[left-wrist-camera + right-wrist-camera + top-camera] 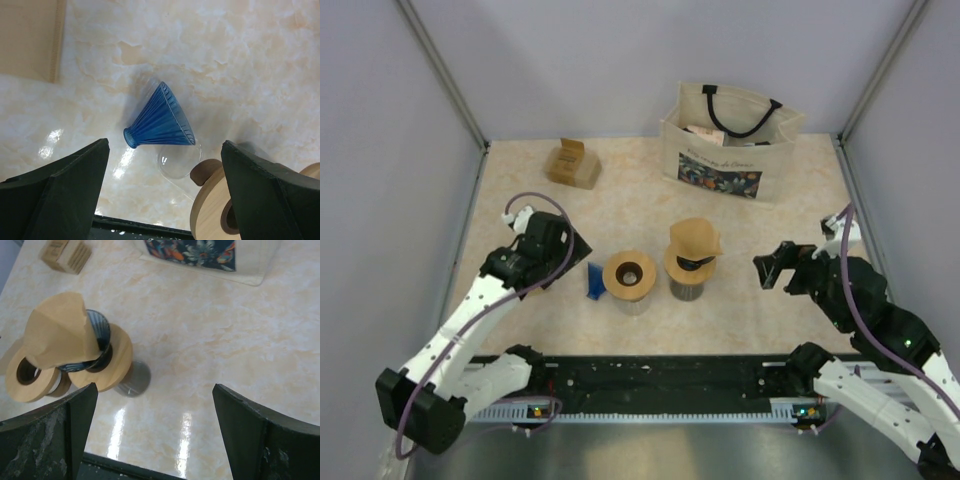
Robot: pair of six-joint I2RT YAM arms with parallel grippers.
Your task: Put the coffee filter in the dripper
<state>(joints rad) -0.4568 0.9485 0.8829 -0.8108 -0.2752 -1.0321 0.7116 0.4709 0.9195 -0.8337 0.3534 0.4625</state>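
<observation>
Landmark: the bare stand [629,276], wood-collared, is carrying nothing.
Filter: the brown paper filter [57,335] is sitting just right of the bare stand. It is draping crookedly over the dark dripper [100,332] and appears not to be fully seated.
Dark dripper: it is resting on the second stand [112,365], just beside the bare stand.
Blue dripper: the blue dripper [160,120] is lying on its side just left of the bare stand.
Left gripper: the left gripper [165,145] is hovering above the blue dripper, jaws spread wide, gripping nothing.
Right gripper: the right gripper [154,388] is waiting well right of the bare stand, jaws spread wide, carrying nothing.
Step judged: seating the filter squarely.
Method advised: come down from above, pinch the filter's raised edge lightly, and centre the cone before pressing. Avoid pushing sideways, as the second stand is looking tall and tippable.
Count: two filters, two drippers, two stands and two grippers are showing. One tote bag [730,140] and one cardboard box [572,163] are standing well behind the bare stand.
</observation>
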